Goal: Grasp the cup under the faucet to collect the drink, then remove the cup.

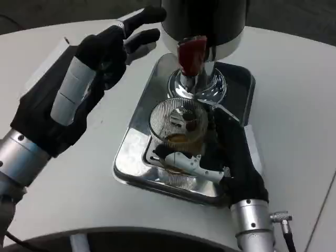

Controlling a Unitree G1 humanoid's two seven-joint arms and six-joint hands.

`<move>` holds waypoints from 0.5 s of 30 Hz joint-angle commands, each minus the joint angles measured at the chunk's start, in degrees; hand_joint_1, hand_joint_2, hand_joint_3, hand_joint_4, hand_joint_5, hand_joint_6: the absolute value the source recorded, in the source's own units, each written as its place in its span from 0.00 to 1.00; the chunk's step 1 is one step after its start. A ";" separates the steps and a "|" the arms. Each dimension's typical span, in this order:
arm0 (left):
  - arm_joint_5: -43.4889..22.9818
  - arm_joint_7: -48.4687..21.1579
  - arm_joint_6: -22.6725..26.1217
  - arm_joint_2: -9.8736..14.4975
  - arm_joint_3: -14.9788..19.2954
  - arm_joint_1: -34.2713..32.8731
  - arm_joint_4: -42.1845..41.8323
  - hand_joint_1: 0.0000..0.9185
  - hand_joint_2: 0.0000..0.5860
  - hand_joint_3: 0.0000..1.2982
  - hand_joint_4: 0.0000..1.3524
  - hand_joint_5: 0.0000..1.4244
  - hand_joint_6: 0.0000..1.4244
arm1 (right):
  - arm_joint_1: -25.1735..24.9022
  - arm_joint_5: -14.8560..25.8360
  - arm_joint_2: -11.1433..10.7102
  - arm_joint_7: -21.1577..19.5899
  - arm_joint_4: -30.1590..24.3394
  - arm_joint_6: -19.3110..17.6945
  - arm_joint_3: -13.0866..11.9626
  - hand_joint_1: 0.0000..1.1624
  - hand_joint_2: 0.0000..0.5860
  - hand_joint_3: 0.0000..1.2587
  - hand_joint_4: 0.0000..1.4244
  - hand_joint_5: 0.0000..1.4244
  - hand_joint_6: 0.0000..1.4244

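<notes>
A ribbed clear glass cup (177, 126) with amber drink in its bottom is held above the chrome drip tray (135, 131), right below the faucet's red lever (190, 55) and chrome spout (195, 86). My right hand (220, 157) grips the cup from the near right, thumb across its front and fingers behind it. Up to the left of the dispenser, my left hand (89, 68) hovers above the table with fingers spread, holding nothing, its fingertips (149, 16) near the dark dispenser body (205, 21).
The dispenser and its tray sit at the middle back of the white round table (294, 105). The table's near edge curves along the bottom of the picture. A cable plug sticks out at my right wrist (281, 216).
</notes>
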 commanded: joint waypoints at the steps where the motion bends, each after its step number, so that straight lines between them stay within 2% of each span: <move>1: -1.02 -0.52 0.37 0.65 1.08 1.80 -1.64 0.00 0.11 0.17 0.01 0.07 0.04 | 2.13 0.34 -0.03 0.65 -3.01 0.51 -0.18 0.81 0.25 0.42 0.43 0.48 0.39; 15: 0.34 -0.79 -1.00 2.02 2.58 5.12 -4.33 0.00 0.10 0.17 0.01 0.07 0.04 | 7.45 0.77 0.32 3.53 -12.67 2.32 0.13 0.82 0.25 0.43 0.45 0.50 0.42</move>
